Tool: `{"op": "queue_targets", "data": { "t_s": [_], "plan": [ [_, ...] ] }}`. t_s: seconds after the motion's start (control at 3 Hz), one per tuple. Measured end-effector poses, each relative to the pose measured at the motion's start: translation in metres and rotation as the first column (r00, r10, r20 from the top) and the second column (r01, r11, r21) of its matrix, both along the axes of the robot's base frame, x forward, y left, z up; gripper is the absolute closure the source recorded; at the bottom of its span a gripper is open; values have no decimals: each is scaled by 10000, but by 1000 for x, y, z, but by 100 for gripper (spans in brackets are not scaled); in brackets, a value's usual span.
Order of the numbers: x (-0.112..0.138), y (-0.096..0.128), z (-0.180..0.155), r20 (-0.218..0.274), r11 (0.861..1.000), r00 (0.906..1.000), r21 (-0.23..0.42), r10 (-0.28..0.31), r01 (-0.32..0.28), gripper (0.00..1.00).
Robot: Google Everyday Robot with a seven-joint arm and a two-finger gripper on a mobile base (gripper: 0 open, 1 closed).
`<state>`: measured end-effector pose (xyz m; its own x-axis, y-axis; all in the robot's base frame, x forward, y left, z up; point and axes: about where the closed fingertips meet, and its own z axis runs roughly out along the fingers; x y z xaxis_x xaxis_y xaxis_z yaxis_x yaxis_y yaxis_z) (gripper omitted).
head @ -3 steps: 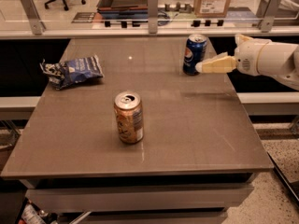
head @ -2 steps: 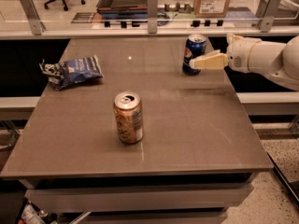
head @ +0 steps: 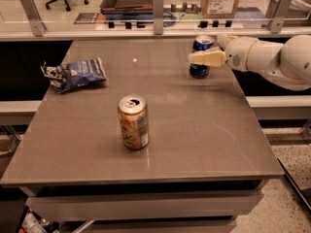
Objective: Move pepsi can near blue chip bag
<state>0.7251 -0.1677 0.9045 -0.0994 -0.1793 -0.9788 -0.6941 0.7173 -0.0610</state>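
The pepsi can (head: pixel 199 71), dark blue with a silver top, stands upright at the far right of the table. My gripper (head: pixel 202 51) reaches in from the right at can height and is open. Its near cream finger (head: pixel 208 58) crosses in front of the can's middle, and the other finger sits behind the can's top right. The blue chip bag (head: pixel 75 74), crumpled foil with white and dark markings, lies at the far left of the table, well apart from the can.
A gold-orange can (head: pixel 132 122) with a white label stands upright at the table's middle front. The grey table (head: pixel 204 130) ends in a glass-railed counter (head: pixel 158 13) behind. The white arm (head: pixel 277 59) hangs over the right edge.
My gripper has moved left and now overlaps the pepsi can, with the near finger in front of it. The cans and the bag have stayed in place.
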Motion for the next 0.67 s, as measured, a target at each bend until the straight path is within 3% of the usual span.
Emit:
{"op": "queue_targets", "data": {
  "t_s": [0.33,0.67],
  "plan": [
    [8,15,6,213,9984,9986,285,488,-494,41],
    [8,17,6,209,9982,9985,284,514,-520,64]
  ]
}}
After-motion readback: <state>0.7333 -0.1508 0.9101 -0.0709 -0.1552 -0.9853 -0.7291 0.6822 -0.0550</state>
